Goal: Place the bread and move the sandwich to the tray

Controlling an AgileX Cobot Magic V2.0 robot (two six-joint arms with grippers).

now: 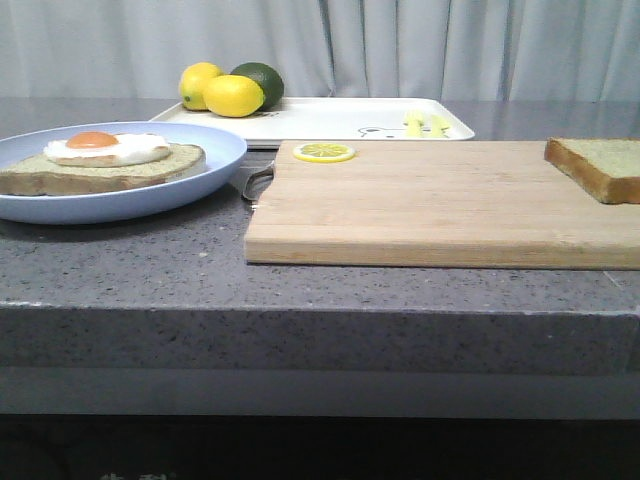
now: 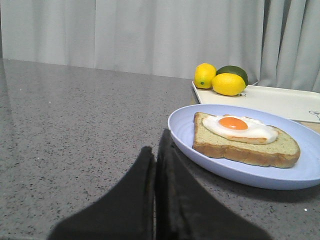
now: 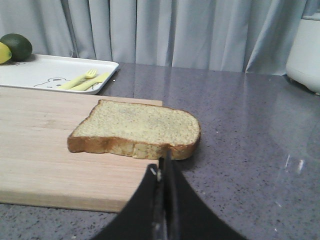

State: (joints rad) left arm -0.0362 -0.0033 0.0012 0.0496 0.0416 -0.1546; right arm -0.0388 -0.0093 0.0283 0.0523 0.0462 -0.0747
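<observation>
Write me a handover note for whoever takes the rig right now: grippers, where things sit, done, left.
Left gripper: shut, empty, beside the light-blue plate.
Right gripper: shut, empty, just short of the bread.
Bread lies at the right end of the cutting board, overhanging its edge.
Sandwich: one slice with fried egg, on the plate, left of the board.
Tray sits behind the board, carrying lemons, a lime and yellow cutlery.
Done: nothing.
Left: bread onto the egg, sandwich to tray.

Desk: grey, speckled. Plate: light blue. Egg: white, orange yolk. Bread: tan-green crumb, brown crust. Board: pale wood grain. Tray: white, cartoon print. Lemons: yellow. Lime: dark green.
</observation>
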